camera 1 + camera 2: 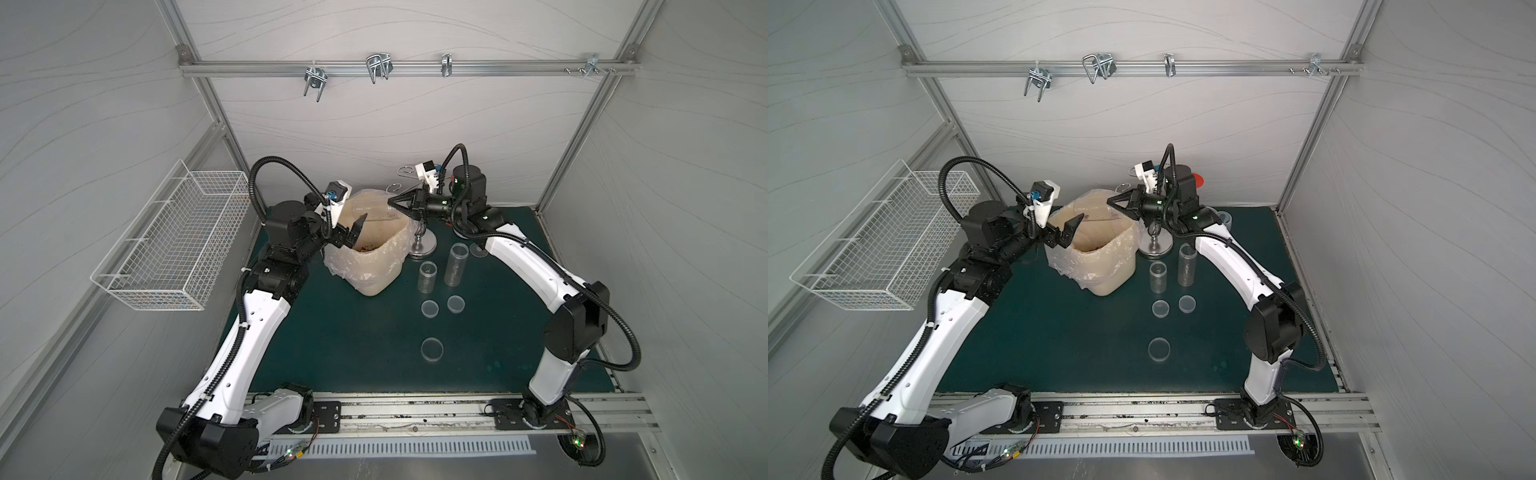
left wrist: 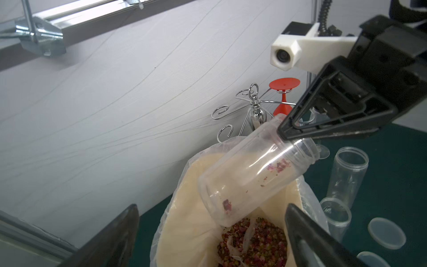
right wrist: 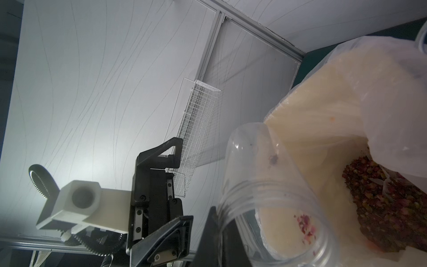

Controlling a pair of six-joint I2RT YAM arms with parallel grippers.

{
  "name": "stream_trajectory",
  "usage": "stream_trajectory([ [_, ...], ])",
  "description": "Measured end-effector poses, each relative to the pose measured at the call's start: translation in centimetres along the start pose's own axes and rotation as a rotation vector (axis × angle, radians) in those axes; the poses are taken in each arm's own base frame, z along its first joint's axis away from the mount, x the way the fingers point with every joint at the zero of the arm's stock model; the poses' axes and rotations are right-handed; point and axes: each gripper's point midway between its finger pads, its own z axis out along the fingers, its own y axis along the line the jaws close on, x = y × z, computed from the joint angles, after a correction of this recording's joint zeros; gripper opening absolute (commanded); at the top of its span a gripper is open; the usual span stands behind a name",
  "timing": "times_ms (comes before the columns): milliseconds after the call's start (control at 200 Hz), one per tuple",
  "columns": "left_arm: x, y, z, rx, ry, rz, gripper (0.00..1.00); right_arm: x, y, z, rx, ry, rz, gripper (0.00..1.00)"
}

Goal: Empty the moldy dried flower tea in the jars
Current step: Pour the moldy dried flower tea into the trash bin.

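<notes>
One tilted jar (image 2: 249, 180) clamped by right pincer (image 2: 286, 132), left pincer (image 1: 356, 232) wide, empty (wrist views reveal tea flecks (image 2: 279, 166))

Both top views sit high at the front, looking down and back at the rear wall; far off, whole green mat (image 1: 353, 340) (image 1: 1059, 332) and both arms in frame, nearly same coverage. Left wrist view: close, faces across the lined bin (image 2: 184, 219) toward the right gripper (image 2: 283, 133). Right wrist view: very close, faces back toward the left gripper (image 3: 182, 182) and wire basket (image 3: 198, 120). Both wrist views share the tilted jar (image 2: 249, 175) (image 3: 265, 203) and bin.
</notes>
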Motion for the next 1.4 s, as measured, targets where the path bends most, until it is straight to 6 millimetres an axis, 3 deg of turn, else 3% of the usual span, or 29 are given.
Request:
stream_trajectory([
  [220, -2.9, 2.2, -1.7, -0.102, -0.006, -0.401, 0.99, -0.1, 0.3, -0.2, -0.011, -0.019, -0.018, 0.00],
  [340, -3.6, 2.3, -2.4, -0.108, -0.026, -0.625, 0.99, -0.1, 0.2, -0.2, -0.021, -0.027, -0.023, 0.00],
  [530, -2.1, 1.6, -1.9, -0.097, 0.031, -0.937, 0.99, -0.1, 0.0, -0.1, -0.037, -0.036, -0.022, 0.00],
  [870, 0.7, 0.2, 1.4, -0.022, 0.166, -1.331, 0.99, 0.1, 0.8, -0.2, -0.068, -0.058, -0.039, 0.00],
  [1125, 0.3, 0.0, 2.1, 0.030, 0.156, -1.490, 0.99, 0.2, 1.8, -0.2, -0.105, -0.070, -0.057, 0.00],
  [1401, 1.0, -0.5, 4.1, 0.085, 0.174, -1.635, 0.99, 0.5, 3.2, 0.1, -0.150, -0.076, -0.082, 0.00],
])
